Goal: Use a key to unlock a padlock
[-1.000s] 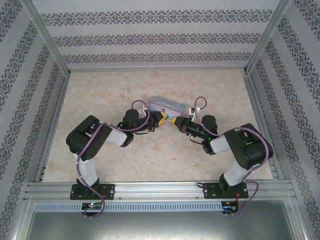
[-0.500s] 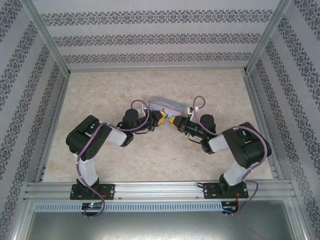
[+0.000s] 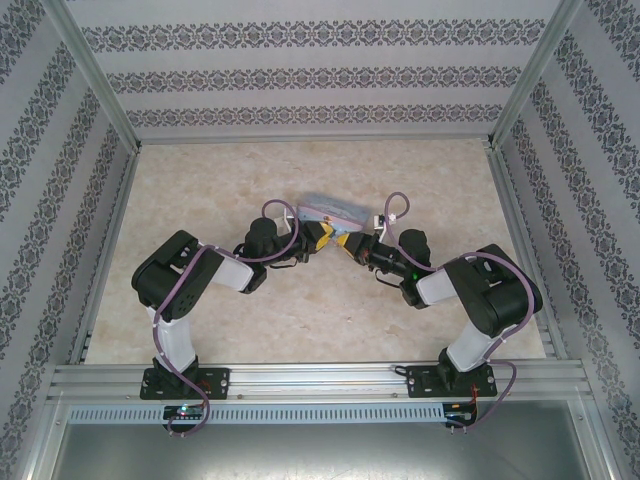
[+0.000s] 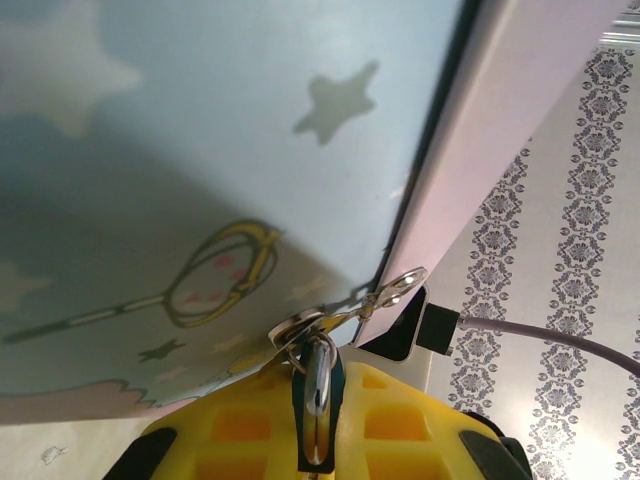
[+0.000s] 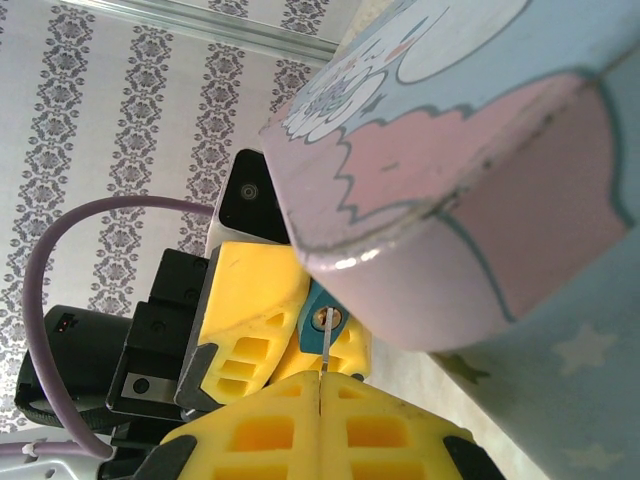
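Left gripper point(image 3: 322, 236): closed on the padlock, its yellow fingers pinching the small body from both sides, right against the front of the tin box.
Tin box point(image 4: 200, 150): pale blue with stars and cartoon print. It sits on the table at the far side of both arms, and its silver clasp point(image 4: 398, 288) sticks out at the lid's edge.
Padlock point(image 5: 322, 318): tiny and bluish with a brassy keyhole face, hanging just below the box's edge between the left fingers. Its metal loop seems to run up into the clasp, so it looks shut.
Key point(image 5: 323, 352): a thin blade standing out of the right fingertips, with its tip at the keyhole. How deep it sits cannot be told.
Right gripper point(image 5: 320, 385): fingers pressed together on the key, aimed straight at the padlock.
Done: padlock steadied, key gripped and lined up with the keyhole.
Left: likely pushing the key fully in, turning it and freeing the loop.
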